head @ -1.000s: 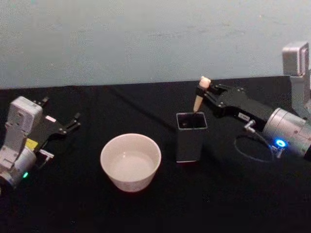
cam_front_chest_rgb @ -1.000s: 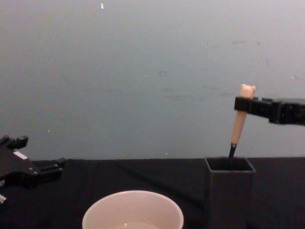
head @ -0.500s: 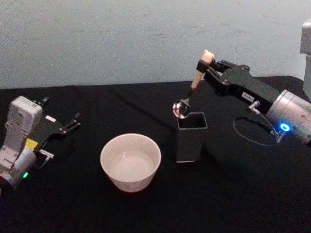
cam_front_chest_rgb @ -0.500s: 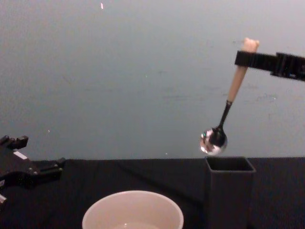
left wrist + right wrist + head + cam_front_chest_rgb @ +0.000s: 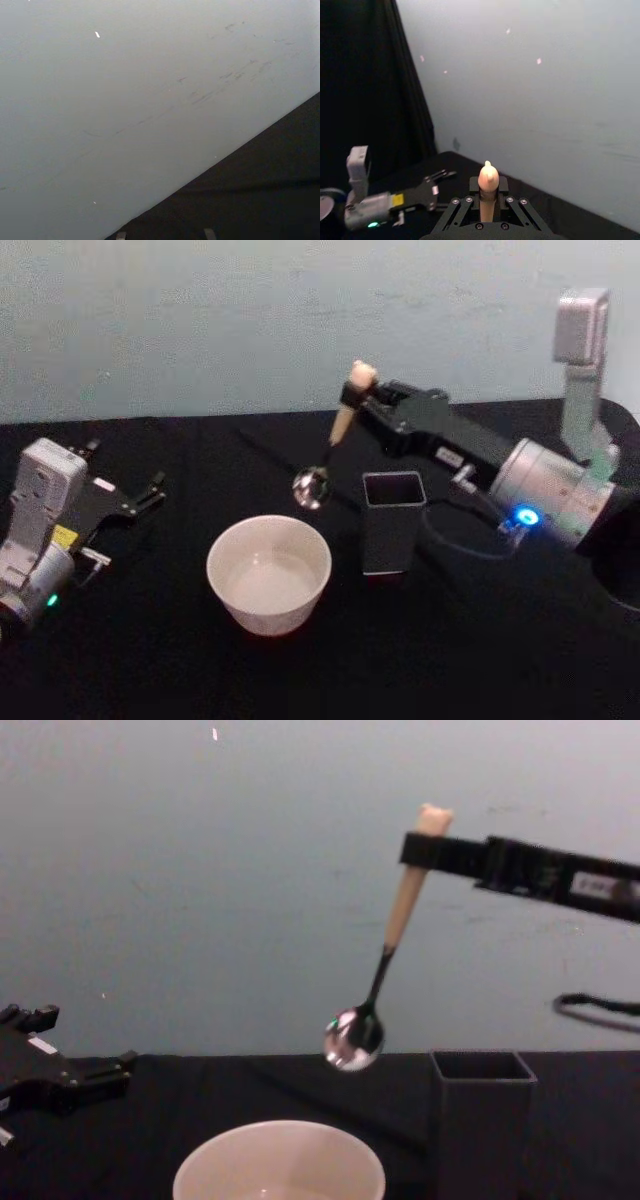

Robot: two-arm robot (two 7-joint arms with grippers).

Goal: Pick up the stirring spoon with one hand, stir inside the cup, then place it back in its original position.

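My right gripper (image 5: pixel 352 396) is shut on the beige handle of the stirring spoon (image 5: pixel 343 420), just under its bear head. The spoon (image 5: pixel 404 912) hangs tilted in the air, and its steel bowl is above the table behind the cup's far right rim. The cream-white cup (image 5: pixel 266 618) stands at the table's middle, with the cup (image 5: pixel 279 1128) below and left of the spoon bowl. The dark grey square holder (image 5: pixel 390 536), the original position, stands right of the cup with nothing in it. In the right wrist view the handle (image 5: pixel 488 186) sits between the closed jaws. My left gripper (image 5: pixel 128 465) rests open at the far left.
A black cloth (image 5: pixel 480 660) covers the table, which ends at a pale wall (image 5: pixel 200 320) behind. A cable (image 5: pixel 450 545) loops from my right arm, down beside the holder. The left gripper (image 5: pixel 441 175) also shows far off in the right wrist view.
The right gripper lifted the spoon out of the holder. It then carried the spoon left, from above the holder toward the cup. The left arm has not moved.
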